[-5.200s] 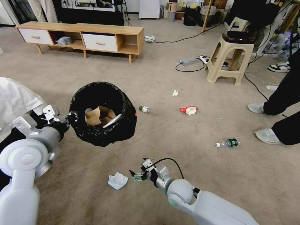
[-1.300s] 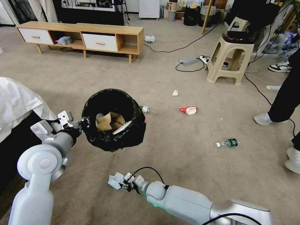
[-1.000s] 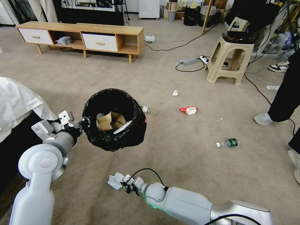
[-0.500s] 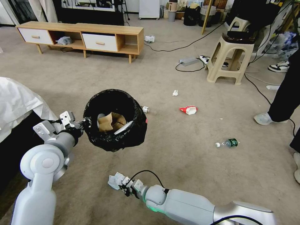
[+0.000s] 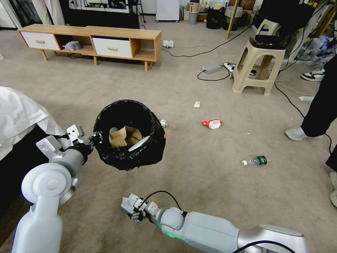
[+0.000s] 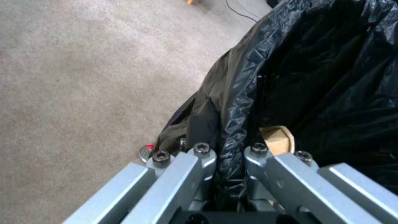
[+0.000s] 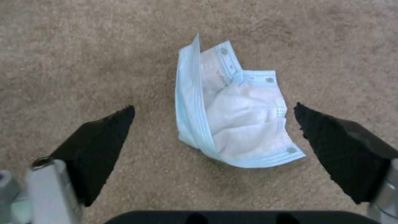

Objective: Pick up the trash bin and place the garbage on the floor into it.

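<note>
The beige-grey short-pile carpet floor (image 5: 210, 196) fills the room, with a low wooden TV cabinet with white drawers (image 5: 91, 44) along its far edge and a beige plastic stool (image 5: 258, 65) toward the far right.

Held off the floor at the left, the small round trash bin lined with a crinkled glossy black plastic bag (image 5: 130, 135) hangs from the left gripper (image 5: 92, 138), whose fingers are clamped together on the bag-covered rim (image 6: 232, 149). A crumpled brown paper bag (image 5: 124, 137) lies inside it.

Low at the near edge of the floor, the right gripper (image 5: 135, 212) hovers over a crumpled pale blue and white face mask (image 7: 232, 121), its black pads (image 7: 99, 140) spread wide on either side and not touching it.

Farther out on the carpet lie a clear plastic bottle with a green label (image 5: 255, 161) to the right, a red-and-white wrapper (image 5: 211, 123) near the middle, a small bottle (image 5: 164, 123) just beside the bin's far side, and a white paper wad (image 5: 197, 104) beyond.
</note>
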### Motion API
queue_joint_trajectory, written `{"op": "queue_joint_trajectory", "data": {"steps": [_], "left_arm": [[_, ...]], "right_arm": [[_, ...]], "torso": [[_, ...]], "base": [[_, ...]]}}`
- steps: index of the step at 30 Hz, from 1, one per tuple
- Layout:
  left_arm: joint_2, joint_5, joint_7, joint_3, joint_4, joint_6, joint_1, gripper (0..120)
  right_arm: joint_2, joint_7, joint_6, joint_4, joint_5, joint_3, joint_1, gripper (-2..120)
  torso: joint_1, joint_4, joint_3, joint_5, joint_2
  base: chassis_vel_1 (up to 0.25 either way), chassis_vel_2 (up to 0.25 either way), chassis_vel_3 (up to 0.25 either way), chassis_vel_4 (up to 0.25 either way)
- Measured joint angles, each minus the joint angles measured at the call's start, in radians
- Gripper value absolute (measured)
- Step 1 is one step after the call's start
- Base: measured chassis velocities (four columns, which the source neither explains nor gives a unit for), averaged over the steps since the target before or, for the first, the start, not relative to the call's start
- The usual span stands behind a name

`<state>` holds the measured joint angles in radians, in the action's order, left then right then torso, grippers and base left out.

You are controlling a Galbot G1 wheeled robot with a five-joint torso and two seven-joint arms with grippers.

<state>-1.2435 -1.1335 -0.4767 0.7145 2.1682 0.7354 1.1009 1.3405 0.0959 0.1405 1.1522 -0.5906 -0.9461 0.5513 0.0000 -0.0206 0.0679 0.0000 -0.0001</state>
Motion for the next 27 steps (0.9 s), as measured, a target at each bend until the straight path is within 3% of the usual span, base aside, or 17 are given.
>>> {"op": "queue_joint_trajectory", "data": {"steps": [23,27], "left_arm": [[-0.005,0.006,0.024,0.007,-0.015,0.0,0.008,0],[-0.006,0.006,0.025,0.005,-0.018,0.0,0.005,0]], "right_arm": [[0.101,-0.038,-0.043,-0.203,-0.016,-0.052,-0.042,99],[0.102,-0.04,-0.044,-0.206,-0.013,-0.051,-0.045,90]], "torso": [[0.0,0.0,0.0,-0.0001,0.0],[0.0,0.0,0.0,0.0,0.0]], "base": [[0.0,0.0,0.0,0.0],[0.0,0.0,0.0,0.0]]}}
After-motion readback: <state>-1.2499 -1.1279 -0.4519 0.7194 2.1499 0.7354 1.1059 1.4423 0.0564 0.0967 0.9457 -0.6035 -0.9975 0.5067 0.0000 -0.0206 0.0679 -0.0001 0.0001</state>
